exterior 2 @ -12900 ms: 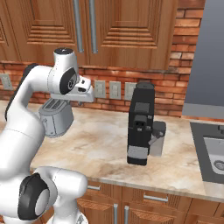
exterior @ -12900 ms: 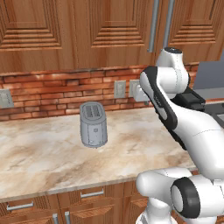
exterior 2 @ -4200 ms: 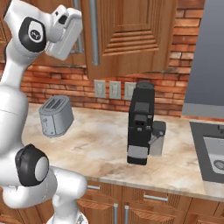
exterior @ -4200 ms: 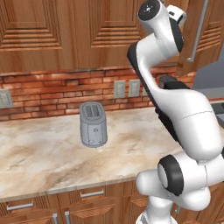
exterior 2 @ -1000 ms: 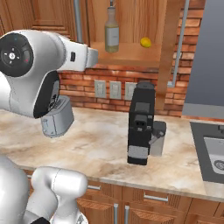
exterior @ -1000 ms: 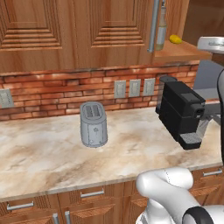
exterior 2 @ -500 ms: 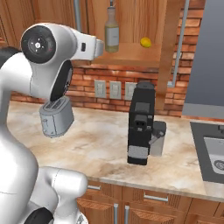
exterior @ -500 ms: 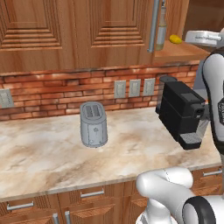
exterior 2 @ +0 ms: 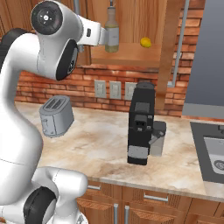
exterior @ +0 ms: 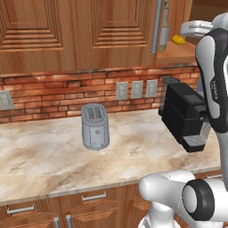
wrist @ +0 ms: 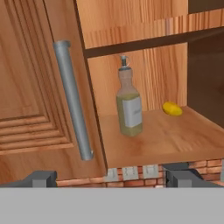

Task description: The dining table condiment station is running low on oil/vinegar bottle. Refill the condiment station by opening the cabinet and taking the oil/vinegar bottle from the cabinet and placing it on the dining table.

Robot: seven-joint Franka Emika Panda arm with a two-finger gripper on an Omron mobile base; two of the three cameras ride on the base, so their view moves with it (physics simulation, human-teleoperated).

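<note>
The cabinet (wrist: 144,39) stands open, its right door swung wide in the right base view, its left door (wrist: 39,96) with the long silver handle (wrist: 73,100) close on the hand view's left. Below runs the marbled counter (exterior: 49,151), backed by red brick wall (exterior: 53,93) with outlets. The white arm (exterior 2: 26,109) rears up high, its forearm reaching level toward the open shelf. On the counter, the black coffee machine (exterior 2: 141,127) sits to the right, well apart from the grey toaster (exterior: 95,126) on the left.

Up on the bottom shelf (wrist: 157,140) stands the bottle (wrist: 128,105), upright, olive-yellow liquid in its lower half, pale label facing out, silver pourer on top. It's near the shelf's left end, just beside the left door's edge. To its right, apart from it, lies a small yellow lemon (wrist: 172,109).

The gripper (wrist: 109,178) hangs in front of the shelf, below and short of the bottle, touching nothing. Its fingers (wrist: 41,178) are spread as wide as they go, one tip at each lower corner of the hand view, nothing between them.
</note>
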